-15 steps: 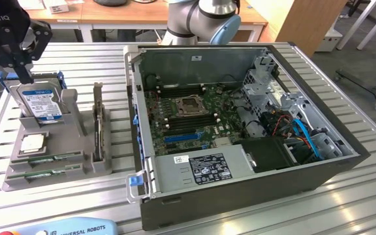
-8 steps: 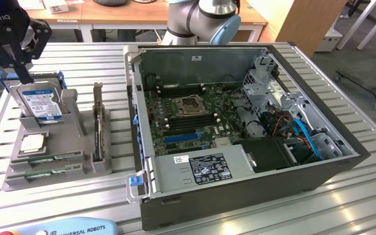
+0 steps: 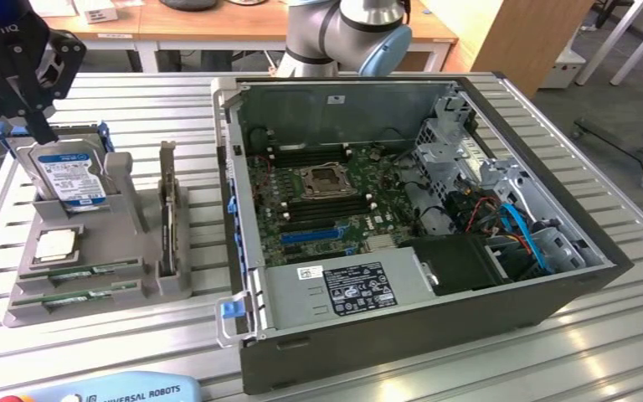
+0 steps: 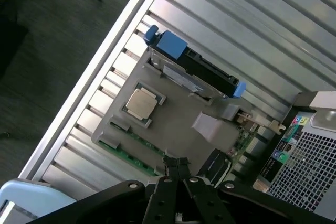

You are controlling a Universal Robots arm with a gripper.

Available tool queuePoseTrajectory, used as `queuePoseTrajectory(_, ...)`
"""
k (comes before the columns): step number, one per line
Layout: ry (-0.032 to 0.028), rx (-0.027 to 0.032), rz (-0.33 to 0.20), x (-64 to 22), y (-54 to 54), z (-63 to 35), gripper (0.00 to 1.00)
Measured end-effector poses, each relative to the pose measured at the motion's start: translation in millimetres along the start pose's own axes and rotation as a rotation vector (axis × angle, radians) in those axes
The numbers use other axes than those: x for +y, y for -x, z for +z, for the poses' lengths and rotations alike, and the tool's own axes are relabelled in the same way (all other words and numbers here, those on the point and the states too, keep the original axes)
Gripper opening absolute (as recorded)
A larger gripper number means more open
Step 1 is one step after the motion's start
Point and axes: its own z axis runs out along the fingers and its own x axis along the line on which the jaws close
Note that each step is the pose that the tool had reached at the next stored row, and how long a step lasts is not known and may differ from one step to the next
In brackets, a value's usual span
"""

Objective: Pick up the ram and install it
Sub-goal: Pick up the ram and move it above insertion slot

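Two ram sticks, thin green boards with white labels, stand on their long edges in slots at the front of a grey holder tray [image 3: 31,314], one [image 3: 83,271] just behind the other [image 3: 76,295]. In the wrist view a ram stick [image 4: 127,154] shows as a green strip along the tray's edge [image 4: 173,114]. My black gripper [image 3: 43,132] hangs at the exterior view's upper left, above the tray's back end near the hard drive. Its fingers are shut with nothing between them. In the wrist view the gripper [image 4: 176,167] points down at the tray from well above.
The tray also holds an upright hard drive [image 3: 70,172] in blue brackets, a square silver processor [image 3: 56,244] and a dark expansion card [image 3: 167,209] standing on edge. An open computer case [image 3: 411,201] with its motherboard [image 3: 321,197] fills the slatted table's middle and right.
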Motion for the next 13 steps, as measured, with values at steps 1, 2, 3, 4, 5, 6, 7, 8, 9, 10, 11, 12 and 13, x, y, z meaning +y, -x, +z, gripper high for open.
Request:
queuePoseTrajectory(1,0.0005,0.0008,-0.018,0.0,0.0,0.1,0.10)
queuePoseTrajectory(2,0.0009,0.0017,-0.038,0.0,0.0,0.1,0.10)
queuePoseTrajectory(3,0.0013,0.0026,-0.056,0.0,0.0,0.2,0.10)
queuePoseTrajectory(4,0.0017,0.0034,-0.073,0.0,0.0,0.2,0.10)
queuePoseTrajectory(5,0.0022,0.0042,-0.091,0.0,0.0,0.3,0.10)
queuePoseTrajectory(6,0.0026,0.0050,-0.109,0.0,0.0,0.3,0.10)
queuePoseTrajectory(7,0.0030,0.0059,-0.127,0.0,0.0,0.3,0.10)
queuePoseTrajectory(8,0.0035,0.0067,-0.145,0.0,0.0,0.4,0.10)
queuePoseTrajectory(9,0.0039,0.0076,-0.163,0.0,0.0,0.5,0.10)
queuePoseTrajectory(10,0.0043,0.0085,-0.182,0.0,0.0,0.5,0.10)
queuePoseTrajectory(11,0.0048,0.0093,-0.200,0.0,0.0,0.6,0.10)
queuePoseTrajectory(12,0.0052,0.0102,-0.218,0.0,0.0,0.6,0.10)
queuePoseTrajectory(13,0.0057,0.0111,-0.236,0.0,0.0,0.7,0.10)
